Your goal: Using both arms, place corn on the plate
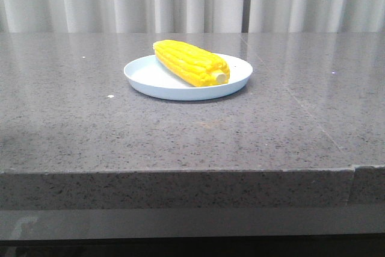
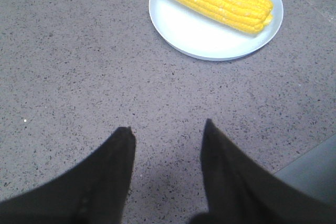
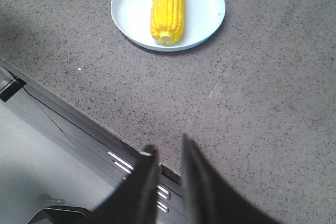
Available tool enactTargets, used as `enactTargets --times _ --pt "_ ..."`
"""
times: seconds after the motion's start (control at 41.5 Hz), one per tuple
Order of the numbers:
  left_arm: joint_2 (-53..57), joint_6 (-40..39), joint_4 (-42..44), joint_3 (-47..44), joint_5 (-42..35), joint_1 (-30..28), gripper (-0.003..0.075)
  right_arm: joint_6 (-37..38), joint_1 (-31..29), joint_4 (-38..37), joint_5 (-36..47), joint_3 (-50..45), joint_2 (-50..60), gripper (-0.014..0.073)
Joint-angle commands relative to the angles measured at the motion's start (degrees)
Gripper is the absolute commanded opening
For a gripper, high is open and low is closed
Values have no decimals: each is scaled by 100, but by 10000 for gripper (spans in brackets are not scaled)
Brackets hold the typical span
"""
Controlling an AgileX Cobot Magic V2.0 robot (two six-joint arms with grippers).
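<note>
1. The left gripper (image 2: 168,129) hangs nearest the camera, jaws wide and empty; the right gripper (image 3: 169,153) has jaws narrow, holding nothing.
2. The corn (image 1: 191,62) lies on the plate (image 1: 150,79), its tip overhanging the rim; a bump could roll it onto the table (image 1: 90,124).

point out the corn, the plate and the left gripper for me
corn (image 1: 187,62), front view, on the middle of the cob's kerneled side
plate (image 1: 151,76), front view, on the bare floor left of the cob
left gripper (image 2: 169,129), left wrist view, midway between the two dark fingertips
</note>
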State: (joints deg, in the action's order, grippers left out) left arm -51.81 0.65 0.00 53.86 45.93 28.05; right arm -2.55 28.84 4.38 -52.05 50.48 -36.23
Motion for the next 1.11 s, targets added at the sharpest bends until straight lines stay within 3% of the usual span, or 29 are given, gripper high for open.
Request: enactTargets --times 0.0,0.217,0.939,1.084 --pt "34 -65 -51 149 -368 26 186 -17 -15 -62 276 128 10 -62" --pt "34 -97 -51 149 -368 26 -19 -17 -15 -62 341 128 10 -68" --pt "104 -97 -51 111 -435 16 -20 -17 -15 -62 295 128 10 -68" --pt "529 -97 331 -50 -528 -349 -20 -17 -15 -62 295 128 10 -68"
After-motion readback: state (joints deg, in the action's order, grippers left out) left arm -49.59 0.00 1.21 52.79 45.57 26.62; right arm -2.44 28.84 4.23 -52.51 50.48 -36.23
